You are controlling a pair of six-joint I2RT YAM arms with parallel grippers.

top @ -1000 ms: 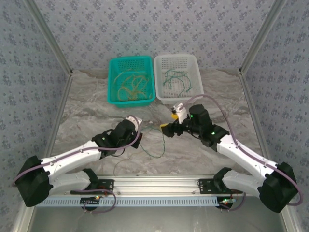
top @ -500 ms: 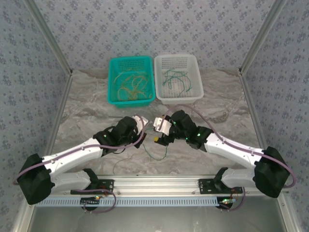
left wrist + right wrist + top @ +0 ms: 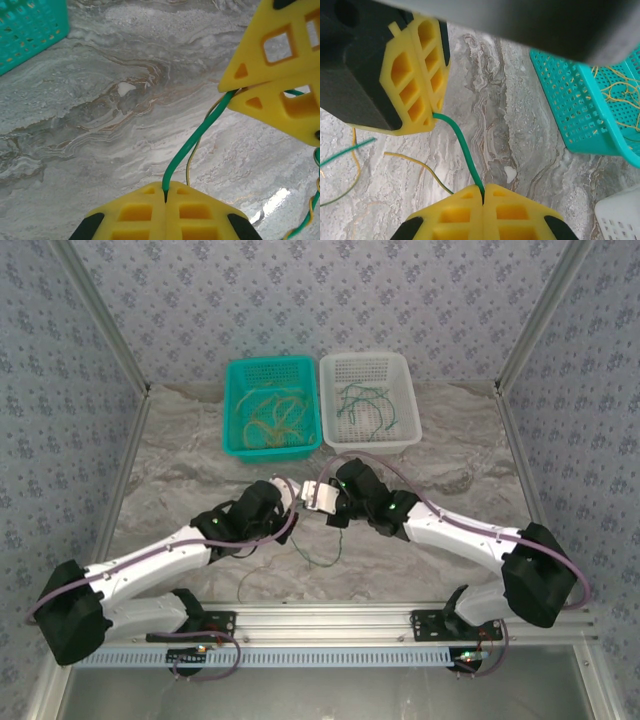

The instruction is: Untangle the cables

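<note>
Since the right arm has swung in from the right over the last second, both grippers now meet at mid-table, in front of the baskets.

Left gripper (image 3: 291,498): jaws pressed flat together, pinching the green cable (image 3: 195,142) at the tip seam.

Between the grippers: a short span of that cable runs fairly straight from one to the other. A yellow cable (image 3: 189,167) follows alongside it; whether it is clamped too, I cannot tell.

Right gripper (image 3: 318,498): jaws likewise closed, nipping the same green cable at the seam.

Near side of the grippers: a loose tangle (image 3: 320,552) of green and yellow lies on the table (image 3: 180,470).

Rear of table: the teal basket (image 3: 232,410) holds yellow wires (image 3: 270,420). The white basket (image 3: 365,357), just beside it on the right, holds green wires (image 3: 365,405).

Assessment: the approach gives a two-point hold on one green strand, so drawing it clear of the yellow appears to be the step in hand. Sorting looks well advanced. Risk: the yellow may drag along if wound round the green.
</note>
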